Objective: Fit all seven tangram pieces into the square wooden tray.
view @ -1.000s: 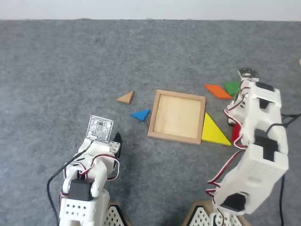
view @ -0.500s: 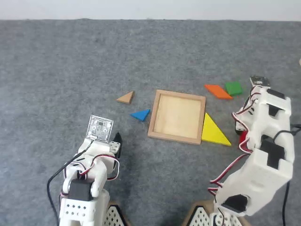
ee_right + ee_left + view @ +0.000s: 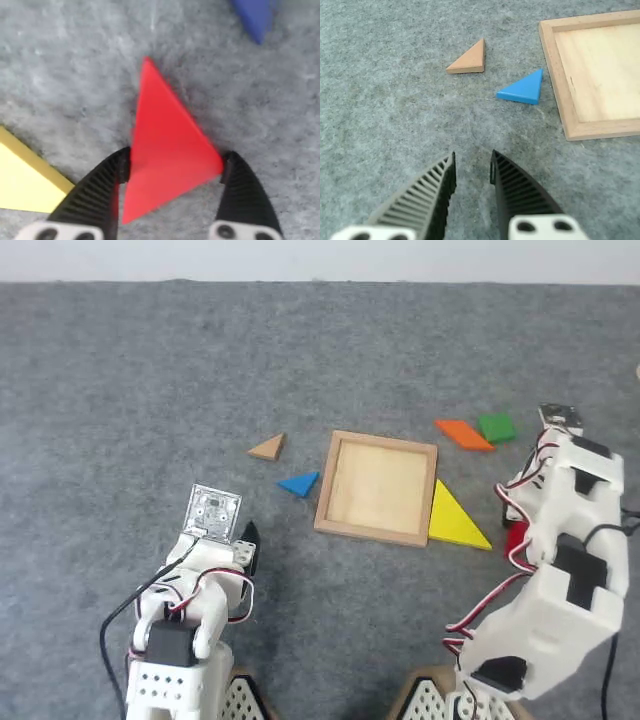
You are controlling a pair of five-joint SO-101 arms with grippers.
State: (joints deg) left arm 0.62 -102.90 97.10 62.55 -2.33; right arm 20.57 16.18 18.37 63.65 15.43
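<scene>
Grey felt tabletop (image 3: 150,360). Right gripper (image 3: 172,165) is closing on the red triangle (image 3: 165,145), with the yellow triangle (image 3: 22,185) just beside one finger. Left gripper (image 3: 472,162) is at a narrow gap, holding nothing; blue triangle (image 3: 522,90) and wooden tray (image 3: 552,65) lie ahead of its tips.

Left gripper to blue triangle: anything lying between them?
Nothing. In the left wrist view, the stretch from the left gripper to the blue triangle is bare grey mat. The high view shows the same.

Yellow triangle (image 3: 455,520) just beside tray (image 3: 370,531); blue triangle (image 3: 300,483) near opposite rim.
</scene>
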